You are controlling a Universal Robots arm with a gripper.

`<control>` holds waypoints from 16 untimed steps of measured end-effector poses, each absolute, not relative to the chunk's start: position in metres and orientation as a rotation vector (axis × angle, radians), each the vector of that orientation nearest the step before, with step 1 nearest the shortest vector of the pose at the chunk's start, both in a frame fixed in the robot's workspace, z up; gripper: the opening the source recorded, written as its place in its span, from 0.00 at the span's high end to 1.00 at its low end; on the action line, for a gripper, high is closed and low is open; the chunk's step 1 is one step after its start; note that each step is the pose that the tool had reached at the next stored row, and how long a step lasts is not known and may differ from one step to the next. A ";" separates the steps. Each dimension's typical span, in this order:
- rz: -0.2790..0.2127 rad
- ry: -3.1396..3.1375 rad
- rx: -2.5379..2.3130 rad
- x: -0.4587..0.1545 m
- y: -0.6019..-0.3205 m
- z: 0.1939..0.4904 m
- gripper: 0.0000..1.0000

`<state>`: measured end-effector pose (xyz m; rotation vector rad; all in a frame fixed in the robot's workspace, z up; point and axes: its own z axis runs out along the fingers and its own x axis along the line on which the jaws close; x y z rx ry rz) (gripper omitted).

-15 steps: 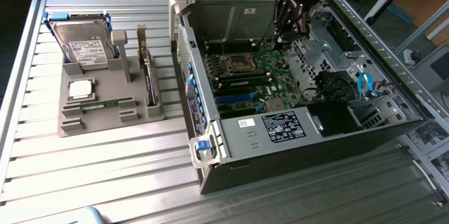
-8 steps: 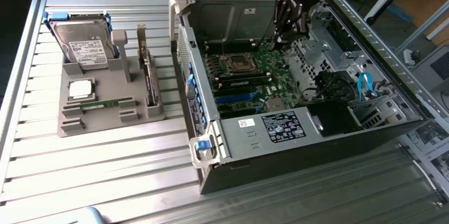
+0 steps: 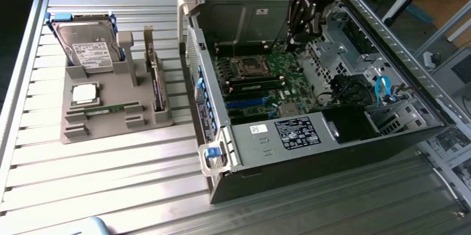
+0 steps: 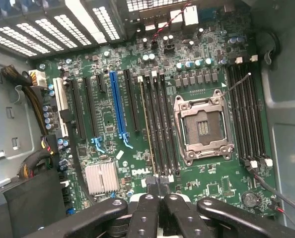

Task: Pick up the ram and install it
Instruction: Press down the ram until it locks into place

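A ram stick (image 4: pixel 147 129) stands edge-on in a motherboard slot beside the empty CPU socket (image 4: pixel 202 128); in the exterior view it is a green strip (image 3: pixel 254 87) below the socket (image 3: pixel 250 67). My gripper (image 4: pixel 157 191) is shut, its black fingertips pressed together just above the near end of that slot row, and I see nothing between them. In the exterior view the gripper (image 3: pixel 296 39) reaches down into the open computer case (image 3: pixel 220 152) over the board. Another green ram stick (image 3: pixel 103 108) lies in the grey parts tray (image 3: pixel 74 135).
The tray also holds a hard drive (image 3: pixel 88 47), a silver CPU (image 3: pixel 85 92) and an upright expansion card (image 3: pixel 154 80). Around the board are a blue PCIe slot (image 4: pixel 116 106), a small heatsink (image 4: pixel 102 177), cable bundles (image 4: pixel 31 91) and the drive cage with a blue cable (image 3: pixel 383 91).
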<state>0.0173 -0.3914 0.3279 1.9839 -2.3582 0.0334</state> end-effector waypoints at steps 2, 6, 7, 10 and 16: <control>0.033 -2.367 1.973 0.017 -0.391 0.328 0.89; 0.032 -2.384 1.952 0.017 -0.391 0.328 0.89; 0.032 -2.388 1.947 0.017 -0.390 0.328 0.89; 0.031 -2.401 1.932 0.017 -0.390 0.328 0.89; 0.030 -2.420 1.907 0.017 -0.388 0.328 0.89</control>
